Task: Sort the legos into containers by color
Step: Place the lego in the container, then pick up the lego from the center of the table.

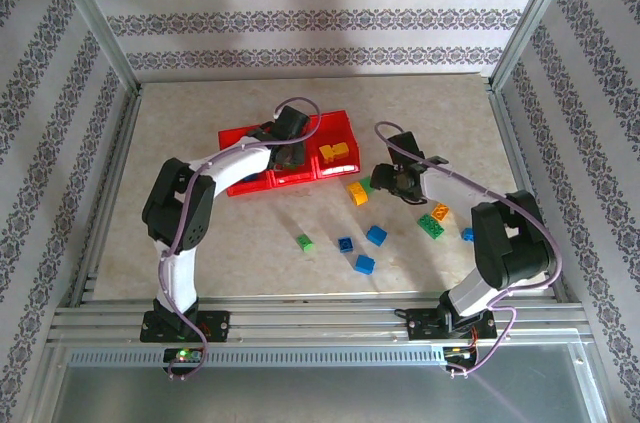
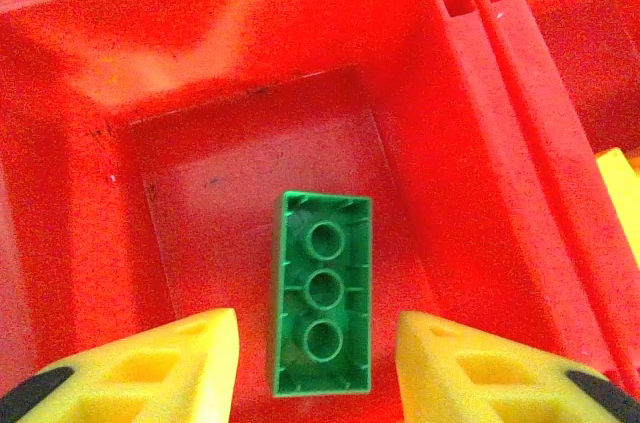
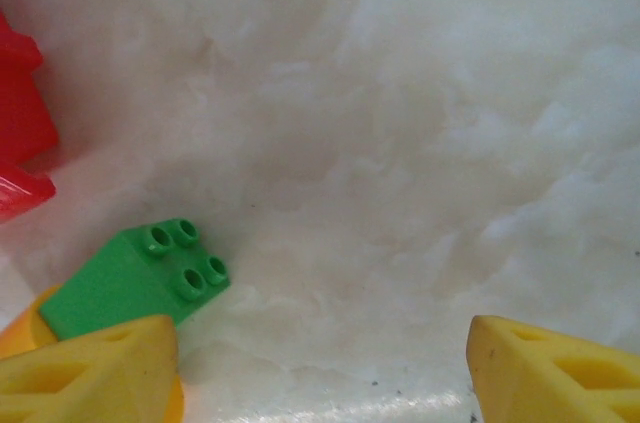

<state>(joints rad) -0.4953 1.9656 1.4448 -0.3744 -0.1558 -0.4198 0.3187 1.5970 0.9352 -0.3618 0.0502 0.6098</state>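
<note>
Left wrist: green brick lay in bin; left gripper parted, empty; right gripper wide, empty; most legos unsorted.

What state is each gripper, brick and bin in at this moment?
Left gripper: open, fingers on either side of a brick, not touching it.
Long green studded plastic brick: upside down on the bin floor.
Red plastic tray: upright, open-topped.
Yellow brick: inside the tray's right compartment.
Right gripper: open, empty, over the table.
Small square green brick: studs up, loose on the table.
Blue brick: loose on the table.
</note>
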